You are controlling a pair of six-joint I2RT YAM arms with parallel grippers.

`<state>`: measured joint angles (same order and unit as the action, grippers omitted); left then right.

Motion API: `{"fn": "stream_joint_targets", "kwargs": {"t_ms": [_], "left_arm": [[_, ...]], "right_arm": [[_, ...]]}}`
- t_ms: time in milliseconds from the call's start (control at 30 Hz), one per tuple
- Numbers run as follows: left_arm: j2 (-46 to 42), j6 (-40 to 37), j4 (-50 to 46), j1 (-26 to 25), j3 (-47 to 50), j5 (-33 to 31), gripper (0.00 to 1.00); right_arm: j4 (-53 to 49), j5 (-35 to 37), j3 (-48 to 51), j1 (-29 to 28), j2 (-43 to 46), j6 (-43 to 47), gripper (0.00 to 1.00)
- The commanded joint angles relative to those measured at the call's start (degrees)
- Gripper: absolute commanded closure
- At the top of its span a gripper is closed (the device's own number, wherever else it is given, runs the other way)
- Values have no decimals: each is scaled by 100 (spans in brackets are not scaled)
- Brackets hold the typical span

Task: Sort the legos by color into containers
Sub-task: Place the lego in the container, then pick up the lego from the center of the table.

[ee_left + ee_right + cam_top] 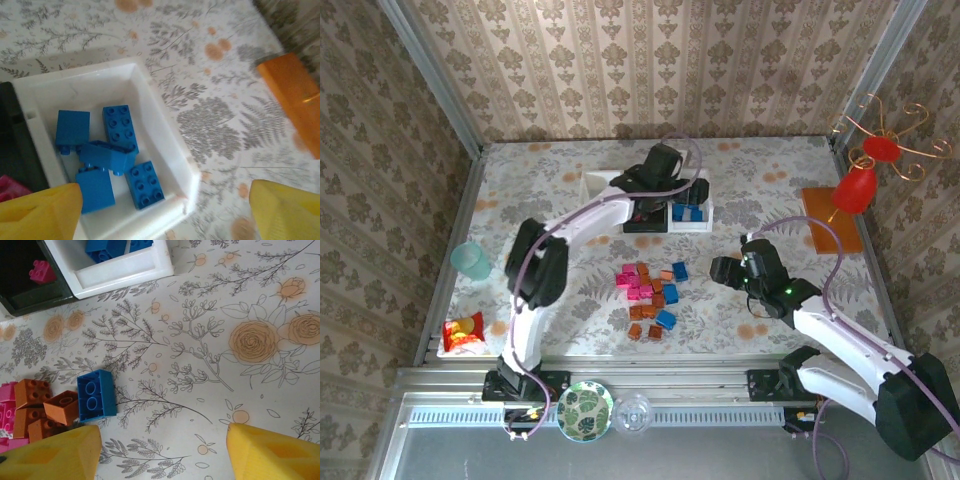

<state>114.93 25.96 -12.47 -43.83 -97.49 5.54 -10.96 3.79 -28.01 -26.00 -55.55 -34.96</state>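
Left gripper (165, 210): it hangs over the right-hand white rectangular plastic bin (165, 145). Its yellow fingers are spread wide with nothing between them.
Bin contents: five blue bricks (120, 130) lie loose in that white bin, and a pink brick (41, 271) lies in the black rectangular middle bin (30, 297).
Right gripper (162, 450): you have it low over the table, jaws well apart and empty.
Unsorted work: the heap of blue, pink and orange-brown plastic bricks (650, 295) sits on the table between the two arms.
Nearest piece: the small blue plastic brick (96, 395) on the heap's right edge lies ahead and to the left of your right gripper, just off its left finger.
Brick axis: its long side runs away from the gripper, slightly tilted, so the jaws would close across its narrow width.
Nearer arm: the right. Your left gripper is well away from the heap, over the bins.
Move needed: probably a shift left before you descend.
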Motion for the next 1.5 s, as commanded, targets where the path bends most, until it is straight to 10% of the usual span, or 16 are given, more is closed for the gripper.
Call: {"fn": "stream_joint_targets", "kwargs": {"t_ms": [0,667,1100,1467], "left_arm": [[-1087,50,708,-87,750,129,8],[-6613,551,479,-521,6522,-1675,0],[-8030,808,-758,-505,7024,-2364,0],[-8031,762,-791,-459,7077,-2404,0]], "right_arm": [[-92,-124,-251,-151,-113,-59,31],[324,-290,-1883,-1790,-2720,557,32],[-332,119,-3798,-2229,-4658,964,56],[-758,277,-4213,-2210,-5289,1007,57]]}}
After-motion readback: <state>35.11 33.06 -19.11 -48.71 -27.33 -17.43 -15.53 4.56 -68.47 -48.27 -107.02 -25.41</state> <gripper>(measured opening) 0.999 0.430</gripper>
